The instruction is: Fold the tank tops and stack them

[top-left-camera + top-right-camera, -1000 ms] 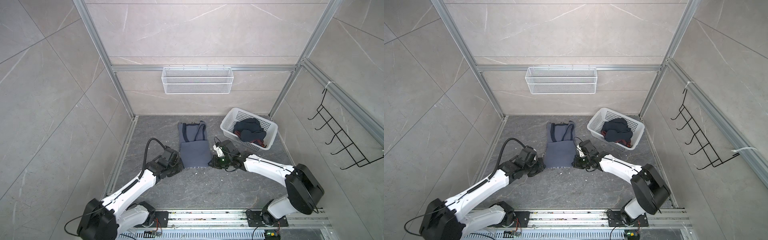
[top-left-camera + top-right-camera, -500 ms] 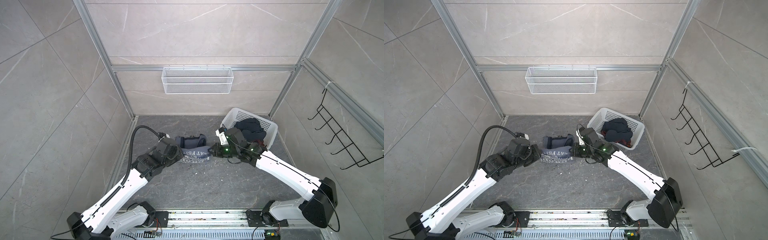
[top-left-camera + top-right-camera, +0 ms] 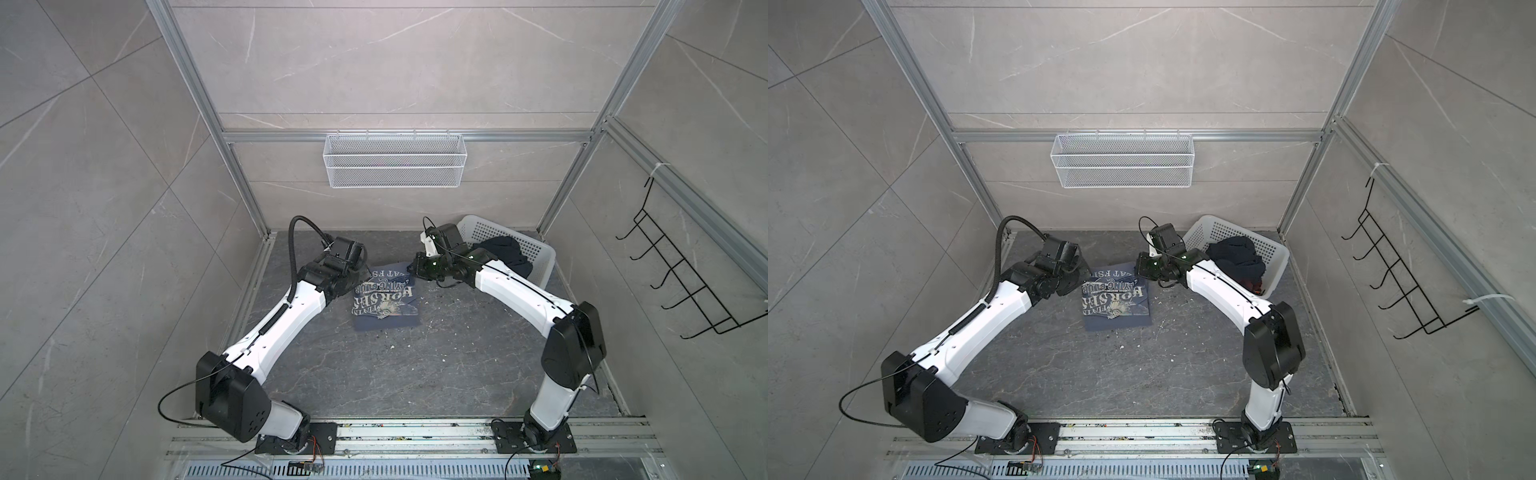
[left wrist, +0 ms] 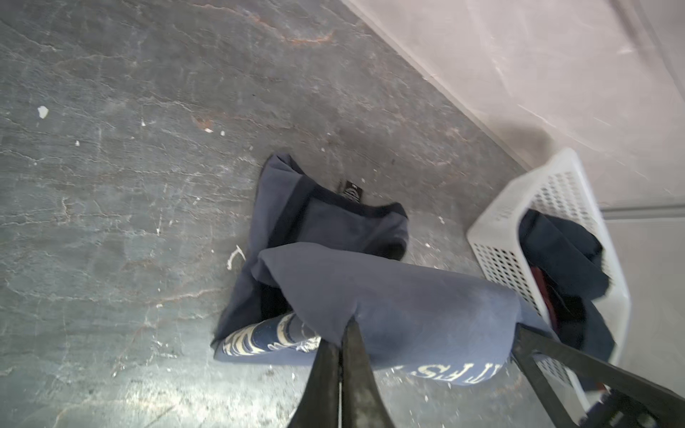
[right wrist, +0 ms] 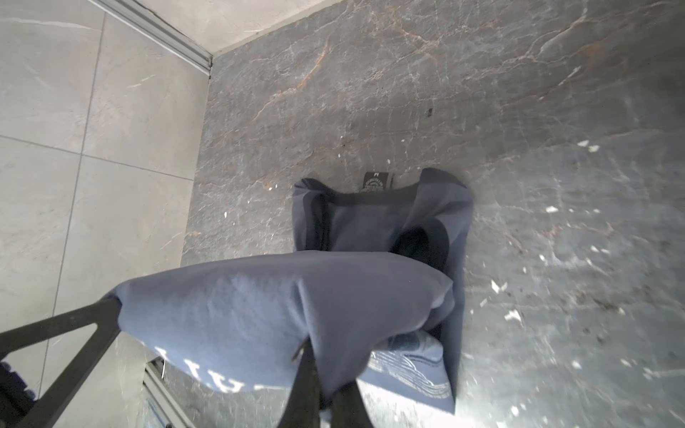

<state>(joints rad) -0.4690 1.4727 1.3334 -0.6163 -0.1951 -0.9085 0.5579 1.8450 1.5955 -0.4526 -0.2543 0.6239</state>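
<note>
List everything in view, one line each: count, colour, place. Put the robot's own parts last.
Slate-blue cloth tank top with white lettering: one, slate-blue, on the tabletop between the arms, one edge held up by both grippers.
Dark navy cloth tank top: one, navy with a bit of maroon showing, bunched inside the basket.
White perforated plastic basket: one, white, far right corner of the tabletop.
White wire-mesh shelf: one, white, hung on the back wall.
Black wire hook rack: one, black, on the right wall.
Dark grey marbled tabletop: one, grey, under everything.
Left gripper: one, black, shut on the slate-blue top.
Right gripper: one, black, shut on the same top.
</note>
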